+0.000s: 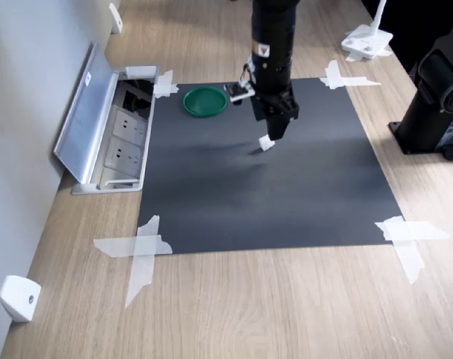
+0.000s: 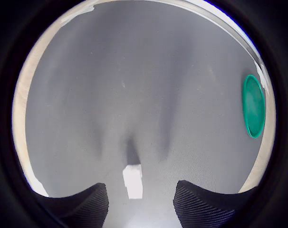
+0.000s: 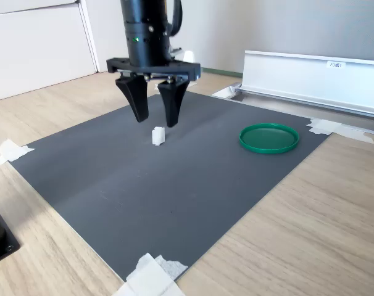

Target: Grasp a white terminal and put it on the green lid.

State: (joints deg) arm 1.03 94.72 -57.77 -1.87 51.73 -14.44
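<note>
white terminal (image 3: 157, 135): small white block standing on the dark mat, directly below the pincer tips; nothing holds it. Also seen in the first exterior view (image 1: 266, 143) and in the wrist view (image 2: 133, 181), between the two finger pads.
pincer (image 3: 155, 118): points straight down, jaws parted with a clear gap wider than the terminal, empty. Hangs just above the terminal; tips look slightly clear of the mat in the second exterior view. First exterior view shows it at (image 1: 275, 133).
fingers (image 2: 201, 205): two dark ribbed pads in the wrist view, one on each side of the terminal, neither touching it.
green lid (image 3: 269, 137): flat round dark-green disc with raised rim, lying on the mat near its edge, well apart from the pincer. To the pincer's right in the second exterior view, to its left in the first exterior view (image 1: 205, 101); at the picture's edge in the wrist view (image 2: 254, 106). Nothing on it.
mat (image 3: 150, 191): dark grey sheet under the pincer, carries both terminal and lid; corners fixed with white tape crosses (image 1: 142, 250).
desk (image 1: 234, 307): light wood grain, around the mat on all sides.
socket box (image 1: 120, 142): recessed power outlets with an open metal flap, beyond the lid, farther from the pincer.
white bracket (image 1: 20, 298): wedge-shaped, with a hole, on the desk far from the pincer.
</note>
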